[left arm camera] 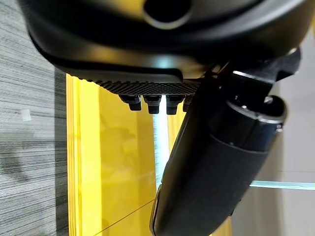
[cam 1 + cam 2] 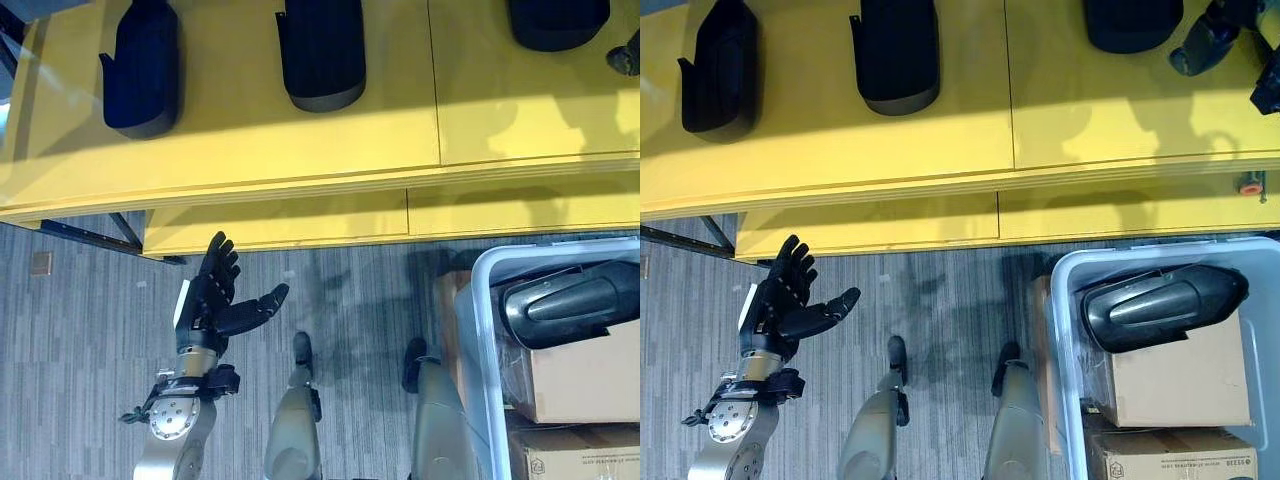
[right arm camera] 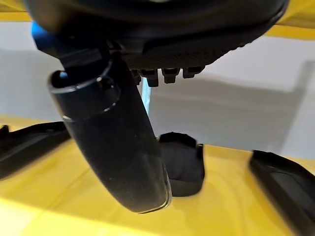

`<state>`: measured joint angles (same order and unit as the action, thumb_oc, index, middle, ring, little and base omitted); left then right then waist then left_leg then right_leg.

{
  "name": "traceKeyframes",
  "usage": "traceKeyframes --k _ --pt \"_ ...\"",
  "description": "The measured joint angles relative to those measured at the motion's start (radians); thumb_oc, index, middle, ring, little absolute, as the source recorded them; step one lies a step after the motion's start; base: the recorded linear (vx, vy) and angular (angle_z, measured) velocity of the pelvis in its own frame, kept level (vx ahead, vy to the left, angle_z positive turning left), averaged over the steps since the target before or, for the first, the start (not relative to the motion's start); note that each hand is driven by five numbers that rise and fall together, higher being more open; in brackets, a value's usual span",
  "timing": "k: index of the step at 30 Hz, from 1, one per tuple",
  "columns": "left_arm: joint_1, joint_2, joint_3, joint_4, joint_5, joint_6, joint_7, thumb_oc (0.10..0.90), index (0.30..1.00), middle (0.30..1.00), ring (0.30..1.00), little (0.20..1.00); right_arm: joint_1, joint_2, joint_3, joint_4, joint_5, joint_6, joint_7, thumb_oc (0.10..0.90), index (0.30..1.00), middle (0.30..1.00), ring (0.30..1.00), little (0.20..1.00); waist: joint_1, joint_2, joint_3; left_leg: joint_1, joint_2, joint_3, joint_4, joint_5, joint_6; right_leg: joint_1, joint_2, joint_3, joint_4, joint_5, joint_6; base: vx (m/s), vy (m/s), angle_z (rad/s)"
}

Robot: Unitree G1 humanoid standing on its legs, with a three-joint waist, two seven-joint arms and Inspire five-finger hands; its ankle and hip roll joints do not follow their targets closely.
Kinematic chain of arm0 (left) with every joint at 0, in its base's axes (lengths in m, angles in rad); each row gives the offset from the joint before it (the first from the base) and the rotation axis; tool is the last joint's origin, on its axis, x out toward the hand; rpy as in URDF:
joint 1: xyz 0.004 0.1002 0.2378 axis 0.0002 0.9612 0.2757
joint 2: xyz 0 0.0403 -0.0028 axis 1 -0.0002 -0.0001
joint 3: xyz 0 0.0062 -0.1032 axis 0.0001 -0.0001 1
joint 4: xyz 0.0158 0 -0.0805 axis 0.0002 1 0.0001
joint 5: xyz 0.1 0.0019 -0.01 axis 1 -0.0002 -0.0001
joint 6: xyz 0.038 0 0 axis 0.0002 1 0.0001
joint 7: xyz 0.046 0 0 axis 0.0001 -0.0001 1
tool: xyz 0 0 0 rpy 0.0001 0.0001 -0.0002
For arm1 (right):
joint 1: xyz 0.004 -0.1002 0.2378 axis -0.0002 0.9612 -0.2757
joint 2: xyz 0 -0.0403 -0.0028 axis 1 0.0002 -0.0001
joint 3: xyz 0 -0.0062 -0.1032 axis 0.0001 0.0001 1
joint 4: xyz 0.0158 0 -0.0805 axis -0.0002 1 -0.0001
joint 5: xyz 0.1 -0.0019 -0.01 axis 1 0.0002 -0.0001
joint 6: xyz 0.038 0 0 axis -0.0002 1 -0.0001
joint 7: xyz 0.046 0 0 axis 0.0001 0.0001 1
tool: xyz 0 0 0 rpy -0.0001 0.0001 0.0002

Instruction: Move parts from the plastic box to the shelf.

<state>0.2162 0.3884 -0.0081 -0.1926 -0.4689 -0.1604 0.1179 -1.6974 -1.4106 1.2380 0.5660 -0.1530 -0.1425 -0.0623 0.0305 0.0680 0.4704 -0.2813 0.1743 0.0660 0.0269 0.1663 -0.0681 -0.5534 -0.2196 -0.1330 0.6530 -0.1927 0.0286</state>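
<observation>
Yellow shelf (image 2: 300, 150): two-tiered surface ahead of the robot; carries the black moulded parts already placed.
Parts on shelf: three full pieces counted along the far edge in the left eye view — left part (image 2: 140, 65), middle part (image 2: 322, 50), right part (image 2: 558, 22); the right eye view adds further dark shapes at the far right corner (image 2: 1215, 35), too cropped to tell whether they are parts or the robot's own hand.
Plastic box (image 2: 1065, 330): one, pale, on the floor at the robot's right.
Part in box (image 2: 1160, 305): one black moulded part, lying across the upper cardboard carton (image 2: 1180, 380); cartons counted: two.
Left hand (image 2: 215, 300): raised over the grey carpet below the shelf edge, fingers straight, thumb spread, holding nothing.
Right hand (image 3: 118, 147): seen from its wrist camera above the shelf; thumb extended, nothing visibly held, fingers too foreshortened to judge.
Risk, judged: the remaining part rests loosely on a carton; a one-sided grasp could tip it down inside the box.
Risk, judged: shelf parts lie close together; a careless placement could knock a neighbour.
</observation>
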Motion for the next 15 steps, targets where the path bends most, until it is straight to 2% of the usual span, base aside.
traceKeyframes --k 15 --pt "-0.008 0.001 -0.007 -0.005 -0.038 0.0 -0.001 0.9 1.0 1.0 1.0 1.0 -0.022 0.003 0.005 0.114 0.04 0.018 -0.004 0.9 1.0 1.0 1.0 1.0 -0.012 0.008 -0.005 0.0 0.001 0.014 -0.019 0.012 0.013 -0.031 0.008 0.018 0.016 0.003 -0.009 0.0 -0.004 -0.03"
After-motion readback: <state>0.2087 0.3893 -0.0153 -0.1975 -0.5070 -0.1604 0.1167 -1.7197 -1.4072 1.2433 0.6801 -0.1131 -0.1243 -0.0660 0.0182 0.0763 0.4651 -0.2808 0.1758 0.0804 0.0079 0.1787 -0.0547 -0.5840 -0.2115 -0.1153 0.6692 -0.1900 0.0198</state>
